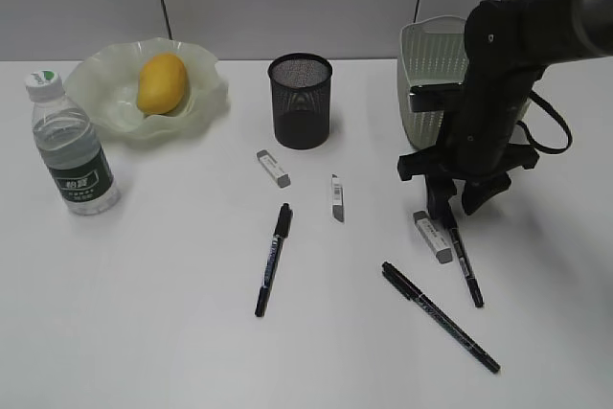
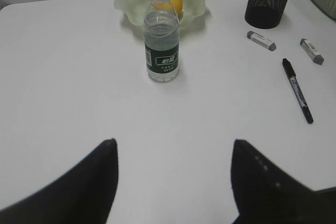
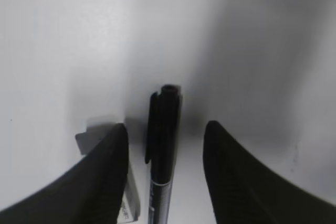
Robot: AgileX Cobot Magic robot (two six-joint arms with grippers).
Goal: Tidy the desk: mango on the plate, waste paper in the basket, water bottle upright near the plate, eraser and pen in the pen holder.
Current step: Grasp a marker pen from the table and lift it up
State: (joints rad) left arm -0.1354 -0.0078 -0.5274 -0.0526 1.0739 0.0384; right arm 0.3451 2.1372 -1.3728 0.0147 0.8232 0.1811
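Observation:
The mango point(image 1: 161, 82) lies in the ruffled green plate point(image 1: 101, 93). Just left of the plate the water bottle point(image 1: 72, 146) stands upright. Three erasers point(image 1: 274, 168) and three pens point(image 1: 273, 258) lie loose on the desk point(image 1: 144, 313) in front of the black pen holder point(image 1: 301, 101). My right gripper point(image 3: 167, 124) is open and low over the desk, straddling one pen point(image 3: 164, 145) with a gap on each side. An eraser point(image 3: 100, 132) lies against its left finger. My left gripper point(image 2: 173, 142) is open over bare desk. The waste paper is out of view.
The pale green basket point(image 1: 431, 74) stands at the back right, partly behind my right arm. Another pen point(image 1: 440, 316) lies diagonally near the front right. A small eraser point(image 1: 336, 197) sits mid-desk.

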